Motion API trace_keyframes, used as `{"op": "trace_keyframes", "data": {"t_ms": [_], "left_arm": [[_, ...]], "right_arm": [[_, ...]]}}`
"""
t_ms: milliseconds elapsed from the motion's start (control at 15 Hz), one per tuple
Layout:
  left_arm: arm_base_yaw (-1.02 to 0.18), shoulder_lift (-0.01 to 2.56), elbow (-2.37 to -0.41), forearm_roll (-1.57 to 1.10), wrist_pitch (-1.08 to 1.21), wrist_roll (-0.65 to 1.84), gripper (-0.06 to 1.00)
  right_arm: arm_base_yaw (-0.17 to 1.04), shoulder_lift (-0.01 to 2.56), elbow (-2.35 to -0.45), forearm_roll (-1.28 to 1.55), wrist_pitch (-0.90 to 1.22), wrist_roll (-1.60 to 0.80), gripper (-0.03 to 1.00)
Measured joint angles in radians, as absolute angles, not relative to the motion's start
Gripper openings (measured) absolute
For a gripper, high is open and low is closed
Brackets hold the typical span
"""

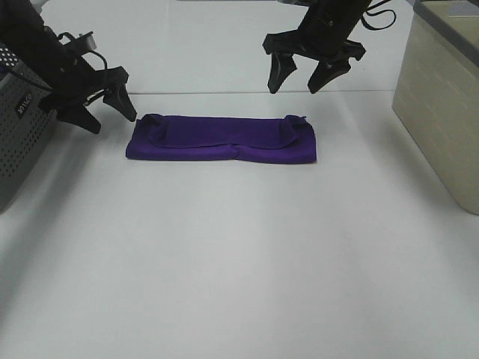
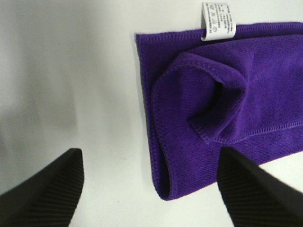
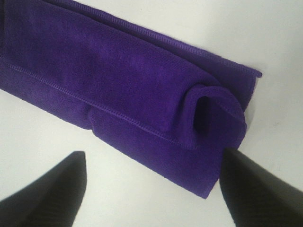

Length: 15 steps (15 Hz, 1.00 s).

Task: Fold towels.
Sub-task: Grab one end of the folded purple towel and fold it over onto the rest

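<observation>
The purple towel [image 3: 118, 80] lies folded into a long strip on the white table [image 3: 265, 38], with stitched hems running along its length. At one end a corner curls up into a little loop. The right gripper [image 3: 152, 158] hangs over that end, black ribbed fingers [image 3: 52, 194] spread wide, holding nothing.

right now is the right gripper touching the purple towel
Apart. The exterior high view shows the right gripper hanging open above the towel, with bare white table visible between its fingertips and the cloth.
</observation>
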State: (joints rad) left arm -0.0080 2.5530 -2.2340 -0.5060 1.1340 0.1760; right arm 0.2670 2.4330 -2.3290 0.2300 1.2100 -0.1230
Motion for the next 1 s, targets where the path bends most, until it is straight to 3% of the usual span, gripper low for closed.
{"op": "trace_keyframes", "data": {"t_ms": [533,800,1000], "left_arm": [[-0.015,2.647,-2.252,-0.667,1.137,0.237,0.71],[-0.107,2.65,-2.254,-0.677,1.092,0.243,0.71],[-0.152,2.663,-2.256,-0.686,1.062,0.223,0.61]], "right_arm": [[0.267,2.431,-2.329,0.23,1.216,-0.122,0.76],[0.267,2.431,-2.329,0.23,1.216,-0.122,0.76],[0.267,2.431,-2.329,0.231,1.216,-0.122,0.76]]}}
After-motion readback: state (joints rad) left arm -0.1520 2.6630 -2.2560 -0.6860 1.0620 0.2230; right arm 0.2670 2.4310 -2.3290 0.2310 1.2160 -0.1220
